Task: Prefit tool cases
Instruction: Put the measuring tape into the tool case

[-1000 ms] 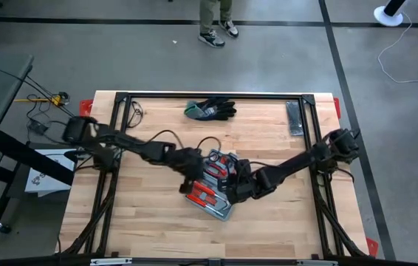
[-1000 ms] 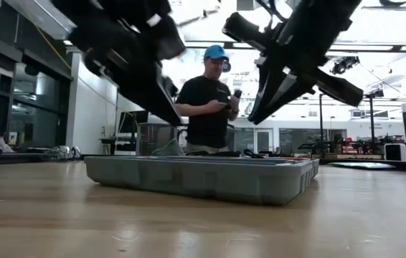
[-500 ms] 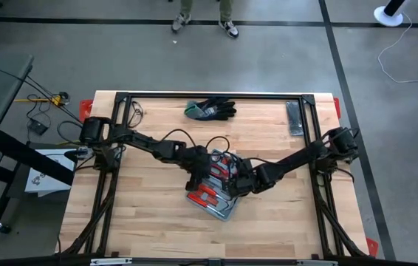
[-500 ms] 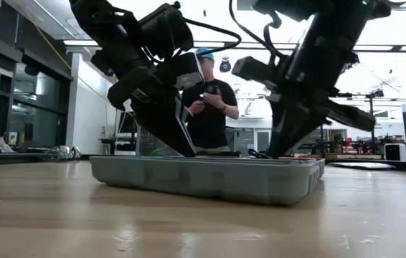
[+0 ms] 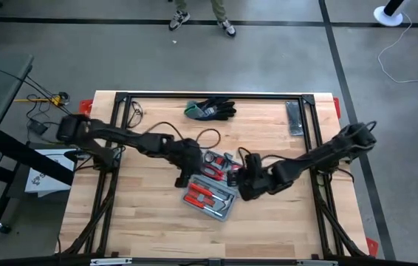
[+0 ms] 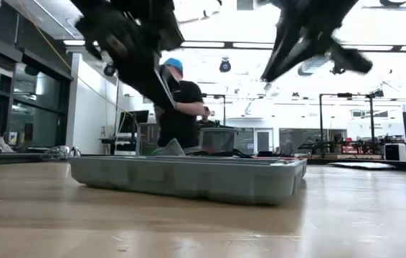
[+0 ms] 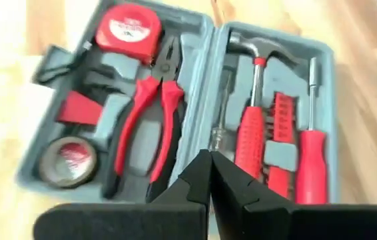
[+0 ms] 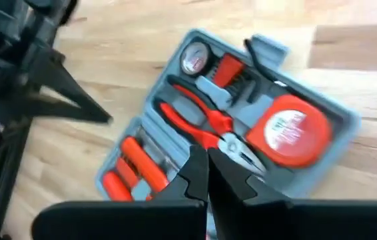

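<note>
The wooden bench (image 5: 142,214) is holding the open tool case (image 5: 213,193) in its middle. Gloves (image 5: 210,109) and a dark bar (image 5: 295,117) are lying far behind it. The left gripper (image 5: 182,179) and right gripper (image 5: 244,191) are hanging over the case, jaws clenched, holding nothing.

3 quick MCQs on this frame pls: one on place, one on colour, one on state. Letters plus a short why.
1. Where are the gloves?
A. near the table's far edge
B. inside the tool case
C. on the floor

2. What colour are the pliers' handles?
A. yellow
B. red
C. blue

3. How does the tool case lie?
A. shut, lid down
B. standing on its edge
C. open flat with tools in its recesses

Answers:
1 A: the high view shows them on the wood by the far frame rail, apart from the case.
2 B: both wrist views show red grips.
3 C: the left wrist view shows both halves open, with hammer, tape measure and pliers seated. Left gripper and right gripper hover shut above it.
</note>
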Tool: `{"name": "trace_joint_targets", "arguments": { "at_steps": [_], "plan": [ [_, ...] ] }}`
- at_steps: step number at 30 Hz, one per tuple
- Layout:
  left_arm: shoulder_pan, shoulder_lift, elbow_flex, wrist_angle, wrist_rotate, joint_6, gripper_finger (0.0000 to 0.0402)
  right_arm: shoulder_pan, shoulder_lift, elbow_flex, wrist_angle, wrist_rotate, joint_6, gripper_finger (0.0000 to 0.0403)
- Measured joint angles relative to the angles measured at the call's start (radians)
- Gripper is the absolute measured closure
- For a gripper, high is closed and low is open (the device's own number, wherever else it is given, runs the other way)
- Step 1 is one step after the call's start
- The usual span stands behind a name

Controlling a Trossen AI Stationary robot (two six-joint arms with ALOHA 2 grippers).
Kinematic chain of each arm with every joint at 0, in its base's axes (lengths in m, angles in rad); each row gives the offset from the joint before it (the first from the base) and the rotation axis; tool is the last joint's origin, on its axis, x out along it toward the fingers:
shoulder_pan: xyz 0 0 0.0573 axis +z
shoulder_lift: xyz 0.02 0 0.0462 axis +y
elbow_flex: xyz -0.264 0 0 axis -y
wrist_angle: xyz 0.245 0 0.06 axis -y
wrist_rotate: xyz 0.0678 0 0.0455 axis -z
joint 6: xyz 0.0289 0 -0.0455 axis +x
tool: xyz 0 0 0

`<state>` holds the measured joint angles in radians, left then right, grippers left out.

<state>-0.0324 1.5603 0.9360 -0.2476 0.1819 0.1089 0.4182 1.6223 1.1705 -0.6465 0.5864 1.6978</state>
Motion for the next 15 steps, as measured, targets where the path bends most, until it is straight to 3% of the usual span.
{"name": "trace_joint_targets", "arguments": {
  "at_steps": [6,10,15],
  "plan": [
    [0.0,-0.184,-0.011,-0.152,-0.117,-0.006,0.0402,0.086,-0.021,0.097,-0.278,-0.089,0.114,0.0403],
    [0.0,-0.263,-0.082,-0.222,-0.16,-0.084,0.0402,0.15,0.017,0.087,-0.298,-0.182,0.195,0.0403],
    [-0.009,-0.296,-0.237,-0.169,-0.167,-0.25,0.0402,0.204,0.078,-0.006,-0.21,-0.229,0.298,0.0403]
  ]
}}
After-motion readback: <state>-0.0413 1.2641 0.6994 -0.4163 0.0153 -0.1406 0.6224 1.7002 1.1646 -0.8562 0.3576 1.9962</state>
